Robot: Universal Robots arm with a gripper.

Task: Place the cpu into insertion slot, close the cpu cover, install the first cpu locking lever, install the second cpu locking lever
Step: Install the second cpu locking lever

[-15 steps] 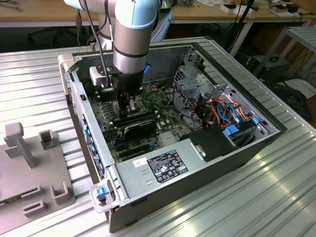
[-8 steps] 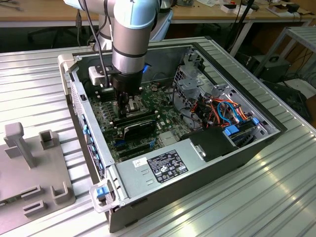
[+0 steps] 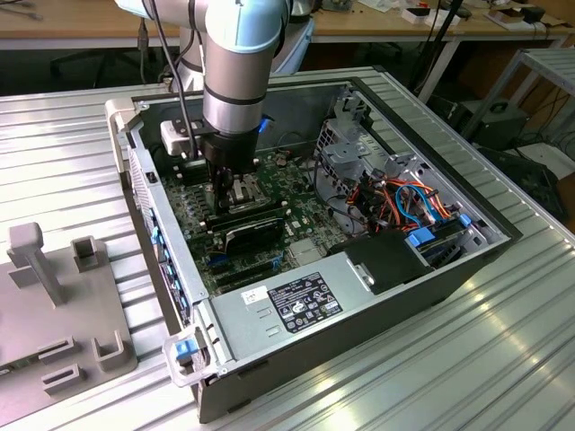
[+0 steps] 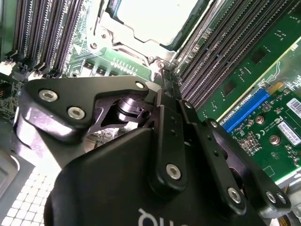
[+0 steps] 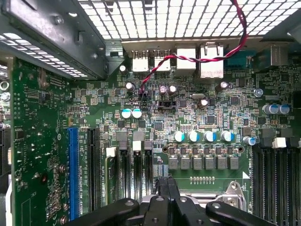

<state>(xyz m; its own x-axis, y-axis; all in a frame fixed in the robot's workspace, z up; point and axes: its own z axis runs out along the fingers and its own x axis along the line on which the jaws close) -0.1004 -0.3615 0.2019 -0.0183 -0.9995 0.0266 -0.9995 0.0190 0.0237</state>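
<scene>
The black multi-link gripper [image 3: 235, 184] on the grey and pale-blue arm [image 3: 235, 72] is reaching down into the open dark-grey computer case [image 3: 377, 296], which is lying on the ribbed silver metal worktop [image 3: 503, 359], and is hovering just over the square socket area of the green motherboard [image 3: 202, 220]. In the second wrist view the gripper's black fingers [image 4: 171, 117] are lying close together with no visible gap, their tips [image 4: 165, 80] sitting right at the corner of the silvery-rimmed insertion slot [image 4: 106, 40]; they appear nearly closed, and whether anything thin is being pinched between them cannot be told. The small flat square cpu with its dull silver-grey top [image 4: 155, 19] is lying inside that slot, and the thin silvery metal cpu cover [image 4: 124, 35] is framing it around the edge. Long black memory slots [image 4: 42, 33] are running beside the socket. In the first wrist view a twisted red and black wire [image 5: 188, 59] is crossing the board near the rear ports [image 5: 186, 59]. A grey moulded fixture tray [image 3: 54, 296] is sitting on the worktop at the exterior view's left.
</scene>
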